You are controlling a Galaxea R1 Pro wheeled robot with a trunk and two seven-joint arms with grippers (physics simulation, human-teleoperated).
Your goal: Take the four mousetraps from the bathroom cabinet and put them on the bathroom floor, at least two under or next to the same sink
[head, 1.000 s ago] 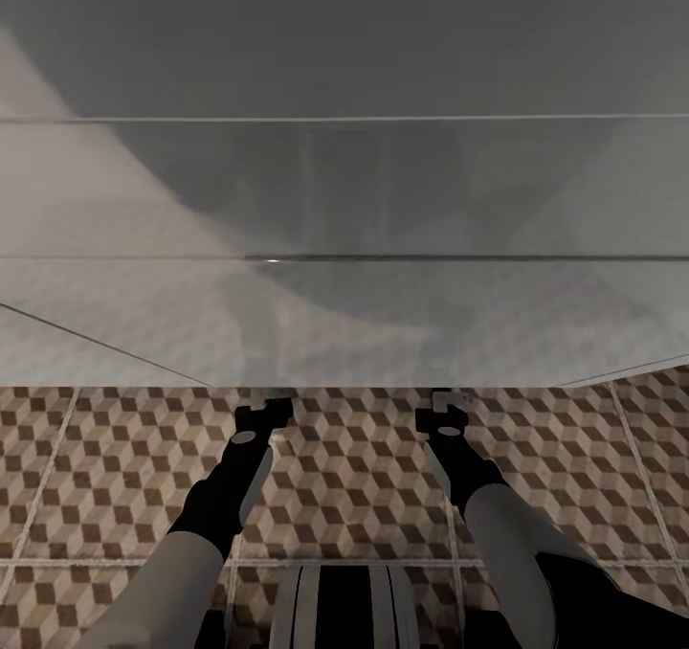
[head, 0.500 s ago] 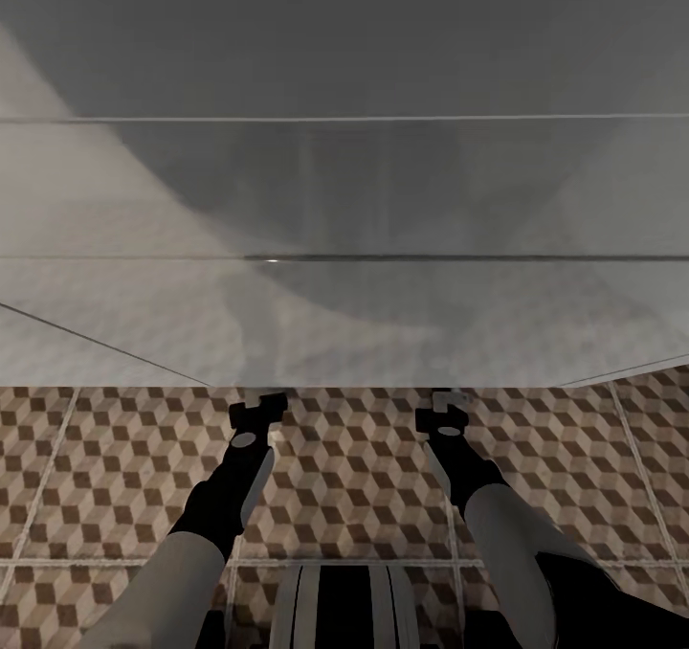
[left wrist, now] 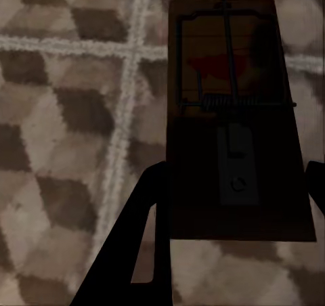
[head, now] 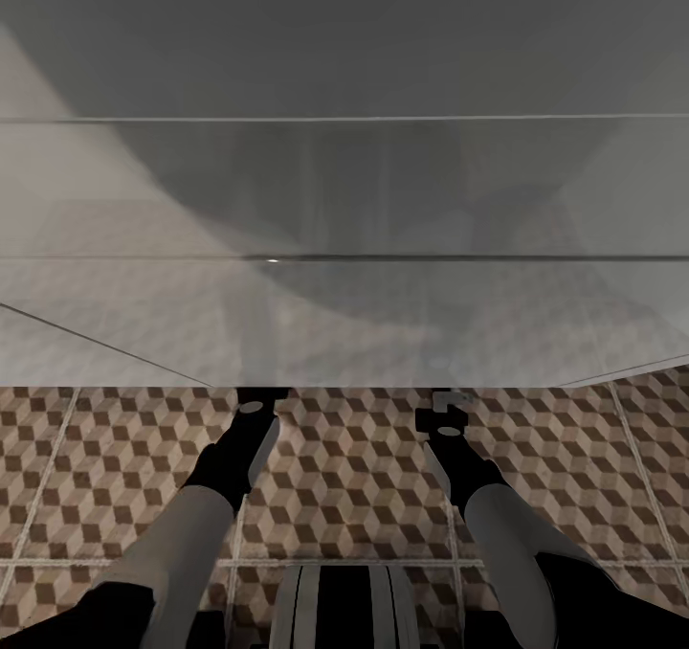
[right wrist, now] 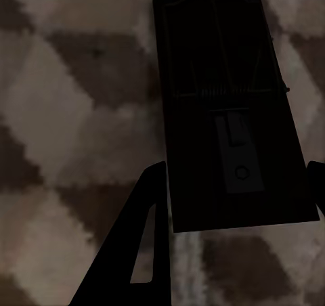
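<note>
1. Bathroom floor point(head: 354, 477): square tiles in a brown-and-beige cube pattern with pale grout lines, lying beneath both arms.
2. Left gripper point(left wrist: 230, 184): dark fingers point(left wrist: 145, 225) clamped on the near end of a mousetrap point(left wrist: 233, 116), one at each long side. The board is brown wood with a wire spring, a bar and a red patch past the spring; it juts forward from the fingers over a grout line.
3. Right gripper point(right wrist: 233, 184): dark fingers point(right wrist: 145, 221) clamped likewise on the second mousetrap point(right wrist: 227, 110), which is deep in shadow and juts forward over the tiles.
4. In the head view the left gripper point(head: 256, 398) and right gripper point(head: 442, 414) reach to the lower edge of a pale grey glossy surface point(head: 344, 199) beyond them; whether the boards touch the floor cannot be told.
</note>
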